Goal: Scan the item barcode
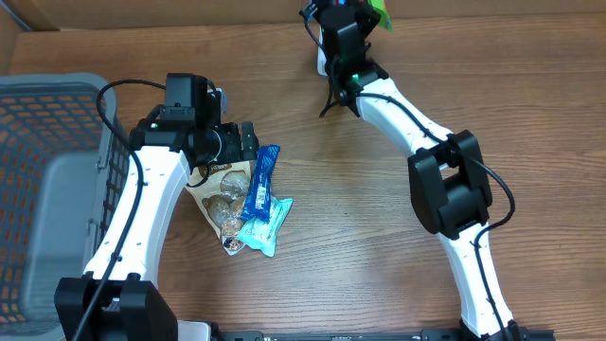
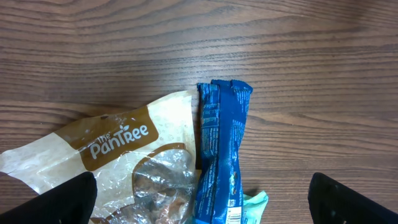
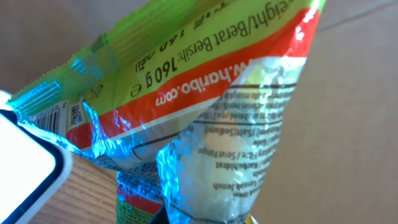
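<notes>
tabletop [image 1: 360, 256] free at centre, basket [image 1: 57, 83] walls left

Bright even light, glare on candy bag [image 3: 186, 155], perhaps slightly blurred

The wooden table [image 1: 379, 265] (brown grain) bears a grey basket [image 1: 57, 81], PanTree bag [image 1: 222, 206] and blue wrapper [image 1: 260, 180].

Green bag [image 1: 382, 11], at the far edge of the worktop [image 1: 379, 265]: cropped by the overhead frame's top and partly hidden behind the right gripper [image 1: 360, 13]. In the right wrist view it overfills the frame, concealing the fingers. Basket [image 1: 57, 83]: cropped at left
</notes>
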### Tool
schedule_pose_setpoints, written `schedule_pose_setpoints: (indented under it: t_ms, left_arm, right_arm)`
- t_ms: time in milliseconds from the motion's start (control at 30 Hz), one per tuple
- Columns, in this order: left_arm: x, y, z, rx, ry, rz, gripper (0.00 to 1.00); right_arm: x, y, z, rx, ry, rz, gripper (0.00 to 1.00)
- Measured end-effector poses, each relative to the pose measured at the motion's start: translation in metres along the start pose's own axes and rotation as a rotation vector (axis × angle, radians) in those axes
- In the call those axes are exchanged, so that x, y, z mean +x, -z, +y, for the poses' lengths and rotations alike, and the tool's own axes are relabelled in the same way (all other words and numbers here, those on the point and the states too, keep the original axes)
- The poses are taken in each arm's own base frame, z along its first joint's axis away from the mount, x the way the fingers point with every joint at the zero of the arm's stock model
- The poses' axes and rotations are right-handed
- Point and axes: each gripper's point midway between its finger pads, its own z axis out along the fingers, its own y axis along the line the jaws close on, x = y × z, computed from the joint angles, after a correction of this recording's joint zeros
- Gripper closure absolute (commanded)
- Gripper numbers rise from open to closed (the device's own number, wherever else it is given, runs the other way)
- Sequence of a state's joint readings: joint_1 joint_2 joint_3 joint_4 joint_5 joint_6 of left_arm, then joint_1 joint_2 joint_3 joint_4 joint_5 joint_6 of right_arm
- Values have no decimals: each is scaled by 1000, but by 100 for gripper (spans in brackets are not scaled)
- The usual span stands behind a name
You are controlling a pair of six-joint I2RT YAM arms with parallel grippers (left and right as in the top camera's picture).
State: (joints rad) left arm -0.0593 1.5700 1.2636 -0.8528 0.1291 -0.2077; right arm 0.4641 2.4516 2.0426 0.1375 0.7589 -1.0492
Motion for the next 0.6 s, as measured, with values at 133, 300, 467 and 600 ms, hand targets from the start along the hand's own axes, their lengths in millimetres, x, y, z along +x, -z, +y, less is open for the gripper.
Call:
schedule_pose_setpoints:
  t_ms: [133,300,467,600]
  left_arm:
    - [0,0,0,0,0,0,0]
    - [0,0,0,0,0,0,0]
    - [0,0,0,0,0,0,0]
    - [0,0,0,0,0,0,0]
  right_arm:
    - [2,-2,6,-6,10,3,96]
    - [2,-2,6,-4,9,3,96]
    - [2,-2,6,-4,11,3,96]
    - [1,-2,6,-6,11,-1,96]
